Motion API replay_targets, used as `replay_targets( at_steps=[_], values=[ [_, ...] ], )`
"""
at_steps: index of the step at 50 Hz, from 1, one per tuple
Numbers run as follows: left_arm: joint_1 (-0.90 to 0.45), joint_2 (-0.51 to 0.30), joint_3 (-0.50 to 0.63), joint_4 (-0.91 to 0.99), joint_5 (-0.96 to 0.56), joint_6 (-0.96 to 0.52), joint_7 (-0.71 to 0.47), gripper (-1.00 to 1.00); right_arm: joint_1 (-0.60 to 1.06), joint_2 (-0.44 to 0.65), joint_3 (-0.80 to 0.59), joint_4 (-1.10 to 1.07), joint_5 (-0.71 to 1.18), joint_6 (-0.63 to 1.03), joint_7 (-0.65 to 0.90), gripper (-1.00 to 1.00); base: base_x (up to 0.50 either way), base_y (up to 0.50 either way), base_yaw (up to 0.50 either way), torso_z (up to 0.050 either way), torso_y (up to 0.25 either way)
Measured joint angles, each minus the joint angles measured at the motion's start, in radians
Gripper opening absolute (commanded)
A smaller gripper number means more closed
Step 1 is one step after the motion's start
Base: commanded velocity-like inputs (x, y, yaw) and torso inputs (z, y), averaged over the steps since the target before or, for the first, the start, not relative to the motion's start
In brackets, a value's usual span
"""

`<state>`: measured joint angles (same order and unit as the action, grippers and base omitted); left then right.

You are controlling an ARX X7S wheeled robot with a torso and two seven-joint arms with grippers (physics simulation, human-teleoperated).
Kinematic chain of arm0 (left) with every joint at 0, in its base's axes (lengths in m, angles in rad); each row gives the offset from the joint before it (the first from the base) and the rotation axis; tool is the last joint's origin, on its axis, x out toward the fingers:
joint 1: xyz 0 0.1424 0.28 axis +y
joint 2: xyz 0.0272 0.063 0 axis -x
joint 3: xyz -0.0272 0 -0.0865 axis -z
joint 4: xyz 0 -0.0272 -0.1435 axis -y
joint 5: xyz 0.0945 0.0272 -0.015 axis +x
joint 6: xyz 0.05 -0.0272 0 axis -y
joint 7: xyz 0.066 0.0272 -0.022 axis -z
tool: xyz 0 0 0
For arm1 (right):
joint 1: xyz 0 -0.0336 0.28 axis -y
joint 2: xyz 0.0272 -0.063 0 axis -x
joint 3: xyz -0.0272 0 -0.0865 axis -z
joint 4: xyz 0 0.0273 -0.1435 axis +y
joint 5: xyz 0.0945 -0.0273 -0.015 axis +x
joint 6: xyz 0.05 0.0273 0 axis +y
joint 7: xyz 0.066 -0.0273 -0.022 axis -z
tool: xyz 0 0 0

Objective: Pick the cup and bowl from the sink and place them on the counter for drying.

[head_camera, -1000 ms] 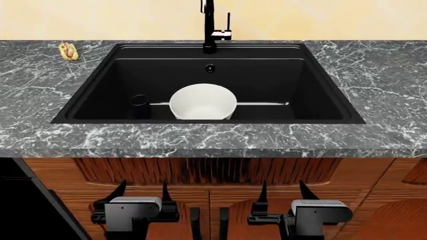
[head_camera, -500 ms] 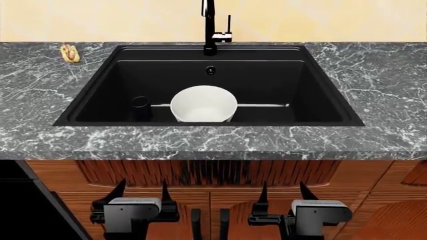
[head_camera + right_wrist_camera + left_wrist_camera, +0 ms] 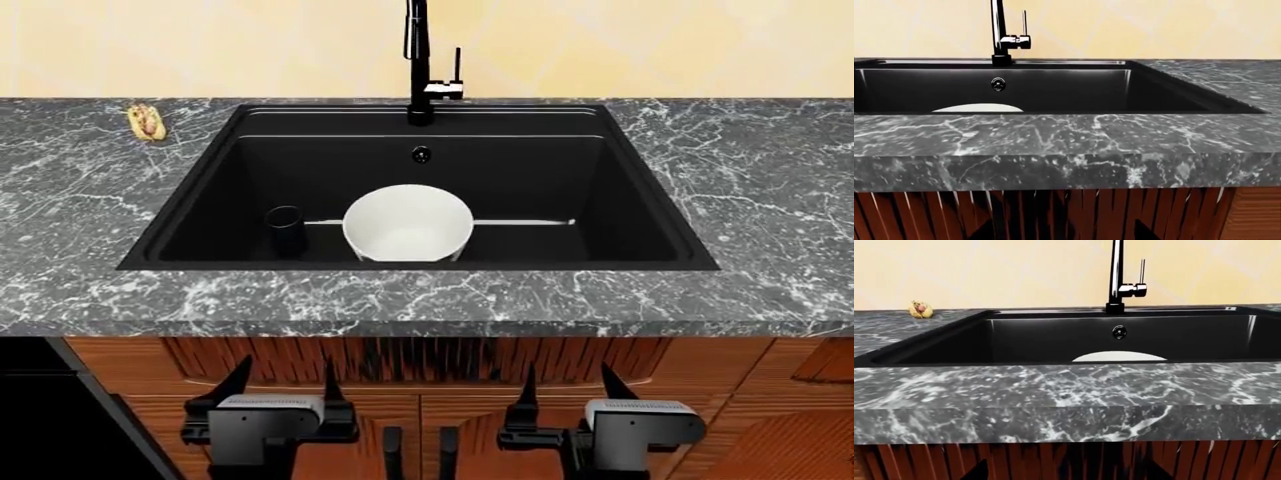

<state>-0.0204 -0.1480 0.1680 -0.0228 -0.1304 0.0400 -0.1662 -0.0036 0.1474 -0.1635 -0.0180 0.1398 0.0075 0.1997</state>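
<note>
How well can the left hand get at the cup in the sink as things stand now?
Probably not yet. The left hand hangs open, low before the cabinet doors, under the counter edge. The cup stands in the sink beside the bowl; from above, nothing covers it.

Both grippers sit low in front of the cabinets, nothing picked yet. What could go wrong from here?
The black cup nearly blends into the black sink and shows in neither wrist view, so a grasp may miss or topple it. The bowl stands close beside the cup and could get bumped. Both grippers, left and right, must clear the counter edge.
</note>
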Motion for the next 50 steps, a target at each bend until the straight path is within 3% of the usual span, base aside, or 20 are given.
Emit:
replay_targets(
  at_steps=[16,25,38,44,50],
  values=[
    [-0.001,-0.009,0.004,-0.002,-0.025,-0.004,-0.005,1.0,0.0,0.008,-0.008,0.003,0.021,-0.007,0.004,1.0,0.0,0.0,0.0,0.044,0.0],
    [-0.057,-0.067,-0.018,0.078,-0.133,-0.171,0.029,1.0,-0.011,0.107,0.002,-0.151,0.153,0.072,-0.091,1.0,0.0,0.0,0.0,0.0,0.0],
    [-0.271,-0.283,-0.098,0.32,-0.369,-0.557,0.128,1.0,0.085,0.434,0.191,-0.498,0.628,0.447,-0.095,1.0,0.0,0.0,0.0,0.0,0.0],
    [-0.381,-0.378,-0.153,0.4,-0.488,-0.708,0.164,1.0,0.252,0.592,0.249,-0.544,0.928,0.629,-0.011,1.0,0.0,0.0,0.0,0.0,0.0],
    [-0.491,-0.449,-0.168,0.438,-0.587,-0.86,0.18,1.0,0.495,0.694,0.207,-0.503,1.189,0.795,0.059,1.0,0.0,0.0,0.0,0.0,0.0]
  ],
)
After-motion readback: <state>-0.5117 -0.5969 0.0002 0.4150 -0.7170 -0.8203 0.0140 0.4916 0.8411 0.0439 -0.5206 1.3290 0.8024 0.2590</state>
